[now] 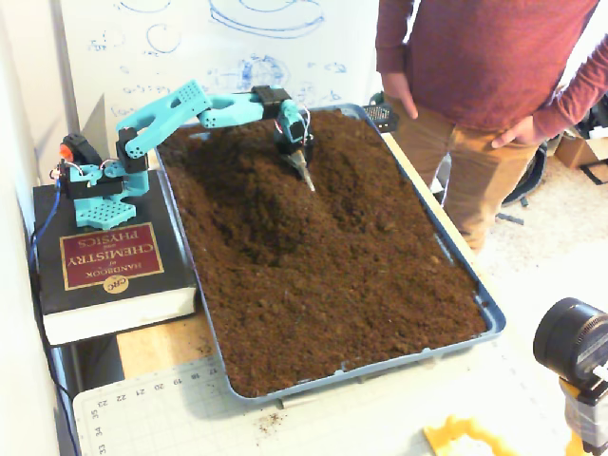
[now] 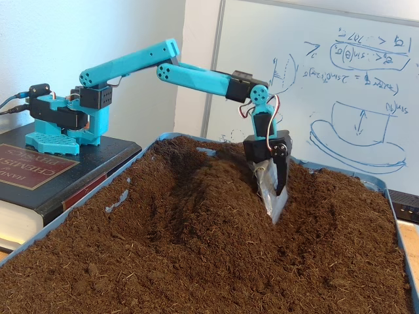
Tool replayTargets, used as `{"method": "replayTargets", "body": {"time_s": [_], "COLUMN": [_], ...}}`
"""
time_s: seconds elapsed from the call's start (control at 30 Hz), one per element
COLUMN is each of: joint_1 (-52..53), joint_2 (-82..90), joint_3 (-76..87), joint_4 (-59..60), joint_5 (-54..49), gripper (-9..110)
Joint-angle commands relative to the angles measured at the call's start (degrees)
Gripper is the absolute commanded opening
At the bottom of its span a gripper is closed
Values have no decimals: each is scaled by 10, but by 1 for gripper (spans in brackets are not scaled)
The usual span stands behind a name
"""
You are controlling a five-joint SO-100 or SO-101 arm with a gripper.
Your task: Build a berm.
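At left in both fixed views, the arm's base sits on a thick book [image 1: 104, 271], outside the tray [image 1: 489, 313]. The berm [image 2: 196, 190] rises upper centre in the soil. The gripper [image 2: 273, 212] presses its metal blade tip into the ridge's right slope; whether its fingers are apart I cannot tell. A deep push risks collapsing the slope. Open soil lies lower right; the tray's far rim and the whiteboard [image 2: 353, 72] are close.

berm [image 2: 196, 190]: loose, crumbly, matt soil
arm [image 2: 196, 75]: smooth teal plastic
scoop [image 2: 272, 193]: shiny metal
tray [image 1: 489, 313]: smooth blue plastic
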Motion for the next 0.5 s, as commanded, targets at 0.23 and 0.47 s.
{"method": "replayTargets", "body": {"time_s": [0.23, 0.47], "joint_1": [-2, -1], "joint_2": [69, 100], "joint_3": [-9, -45], "joint_4": [70, 69], "joint_5": [5, 14], "gripper": [0, 0]}}
